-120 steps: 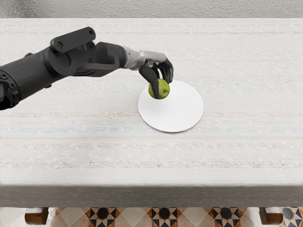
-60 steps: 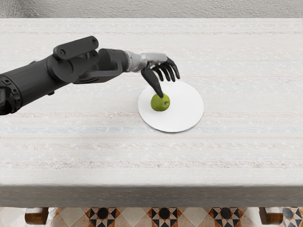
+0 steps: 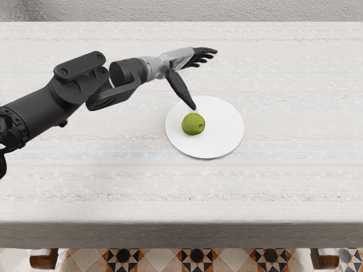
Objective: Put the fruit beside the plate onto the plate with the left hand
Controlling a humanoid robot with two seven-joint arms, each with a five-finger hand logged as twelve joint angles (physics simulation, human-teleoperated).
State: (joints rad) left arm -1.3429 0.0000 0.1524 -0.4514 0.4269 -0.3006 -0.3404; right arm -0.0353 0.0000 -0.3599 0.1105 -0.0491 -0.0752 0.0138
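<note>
L hand (image 3: pixel 180 60) higher, fruit (image 3: pixel 193 123) on plate (image 3: pixel 222 131)

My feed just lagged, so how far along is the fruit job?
Done: the green fruit sits on the white plate, left of its centre. In hand: nothing; the left hand is open, clear of the fruit, by the plate's far-left rim. Left: likely only retracting the arm.

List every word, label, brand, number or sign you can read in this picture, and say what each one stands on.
None: no text, label, number or sign can be read anywhere in the head view.
The green fruit, the white plate, the left hand and the table are all unmarked.
The floor tiles below the table edge carry only a geometric pattern, not writing.
</note>
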